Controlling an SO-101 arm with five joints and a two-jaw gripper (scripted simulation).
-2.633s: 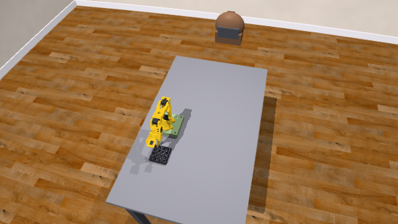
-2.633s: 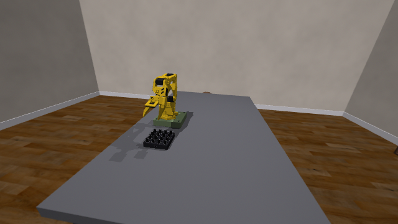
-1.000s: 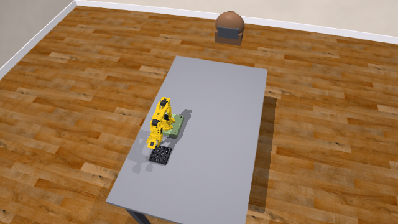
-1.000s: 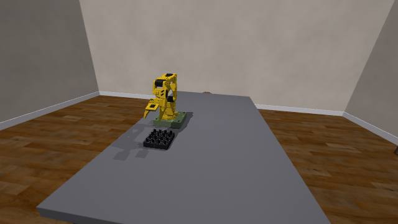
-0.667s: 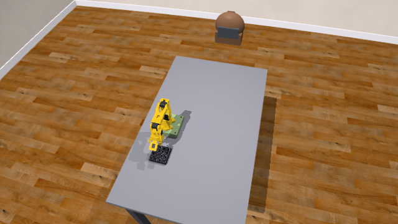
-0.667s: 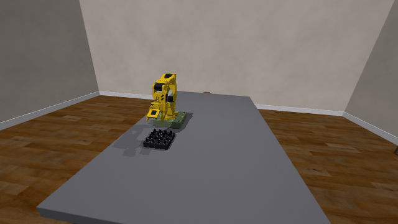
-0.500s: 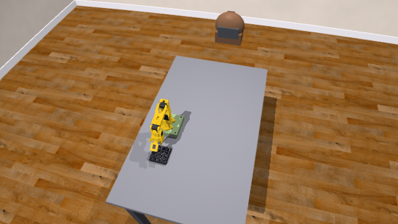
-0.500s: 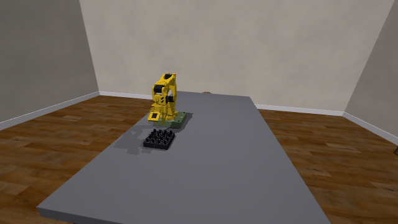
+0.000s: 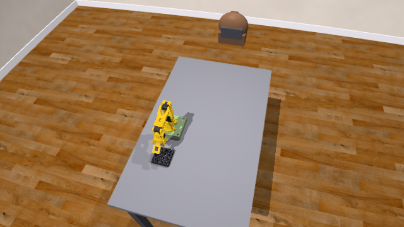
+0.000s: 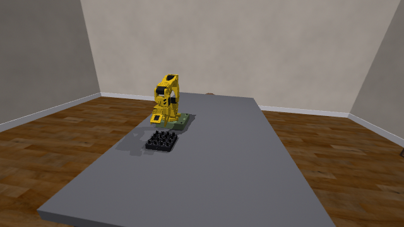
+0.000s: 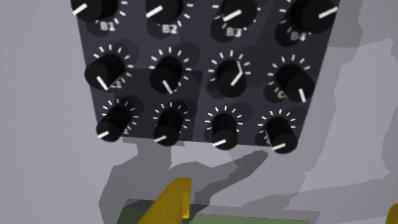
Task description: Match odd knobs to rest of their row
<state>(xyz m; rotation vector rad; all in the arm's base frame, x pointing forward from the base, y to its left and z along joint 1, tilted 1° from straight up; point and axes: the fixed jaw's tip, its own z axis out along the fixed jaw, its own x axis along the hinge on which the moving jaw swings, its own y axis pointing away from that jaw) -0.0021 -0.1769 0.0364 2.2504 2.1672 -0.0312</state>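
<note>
The black knob box (image 9: 161, 155) lies on the grey table in front of the yellow arm; it also shows in the exterior view (image 10: 161, 140). In the wrist view I see rows B, C and D. Knob C3 (image 11: 231, 79) points up and right, while C1 (image 11: 104, 74), C2 (image 11: 167, 75) and C4 (image 11: 294, 81) point downward. The row D knobs all point to the lower left. My gripper (image 11: 287, 200) is open and empty. It hovers above the table just off the box's row D edge (image 9: 156, 148), touching no knob. Row A is out of the wrist view.
The arm stands on a green base plate (image 9: 177, 126) close behind the box. A brown domed object (image 9: 233, 28) sits on the wooden floor beyond the table's far end. The table's left edge runs near the box.
</note>
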